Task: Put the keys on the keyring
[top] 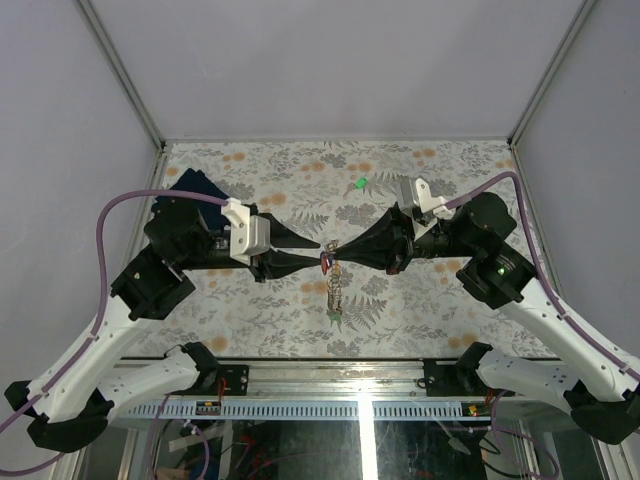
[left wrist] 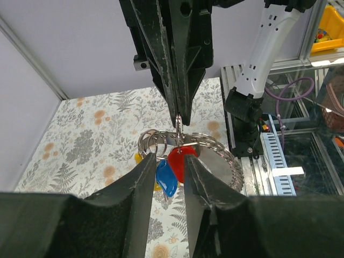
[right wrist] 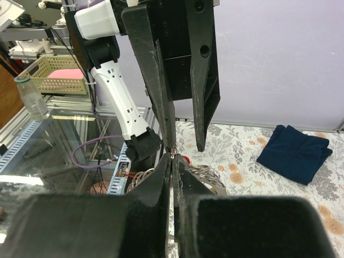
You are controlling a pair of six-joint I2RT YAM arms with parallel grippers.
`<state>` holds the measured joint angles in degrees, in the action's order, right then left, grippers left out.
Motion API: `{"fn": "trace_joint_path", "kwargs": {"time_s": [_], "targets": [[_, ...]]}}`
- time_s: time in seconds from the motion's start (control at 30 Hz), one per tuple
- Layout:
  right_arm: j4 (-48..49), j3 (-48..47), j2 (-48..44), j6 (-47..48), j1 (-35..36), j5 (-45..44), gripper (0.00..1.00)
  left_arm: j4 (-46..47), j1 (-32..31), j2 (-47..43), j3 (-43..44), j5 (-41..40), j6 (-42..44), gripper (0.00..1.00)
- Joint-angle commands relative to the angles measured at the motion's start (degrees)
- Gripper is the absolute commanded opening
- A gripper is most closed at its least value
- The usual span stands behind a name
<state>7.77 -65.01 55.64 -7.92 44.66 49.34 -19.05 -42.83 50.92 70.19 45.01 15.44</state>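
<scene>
The jaws of your right gripper (left wrist: pixel 179 119) are pressed together on the keyring (left wrist: pixel 156 138), holding it over the middle of the bench (top: pixel 260 320). Its chain (top: pixel 336 295) runs toward the near edge, and the red key (left wrist: pixel 181 161) and blue key (left wrist: pixel 167 181) dangle just under the ring. Your left gripper (top: pixel 319 253) meets it tip to tip with jaws apart, gripping nothing, while the green key (top: pixel 360 184) lies on the bench well apart, beyond the right gripper.
</scene>
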Motion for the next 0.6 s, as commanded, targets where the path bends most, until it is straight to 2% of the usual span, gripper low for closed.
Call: {"fn": "trace_joint_path", "kwargs": {"time_s": [0.0,0.17,0.3,0.57], "targets": [[6.3,-0.4,-0.9,-1.4,0.0,1.9,0.0,7.8,-0.4,-1.0,-0.9,1.0,-2.7,0.29],[6.3,-0.4,-0.9,-1.5,-0.1,1.8,0.0,8.0,-0.4,-0.7,-1.0,2.4,-2.8,0.26],[6.5,-0.3,-1.0,-1.5,0.0,1.3,0.0,8.0,-0.4,-0.2,-1.0,4.2,-2.8,0.19],[6.5,-0.2,-1.4,-1.5,0.0,0.9,0.0,8.1,-0.3,0.4,-0.8,6.4,-3.3,0.16]]}}
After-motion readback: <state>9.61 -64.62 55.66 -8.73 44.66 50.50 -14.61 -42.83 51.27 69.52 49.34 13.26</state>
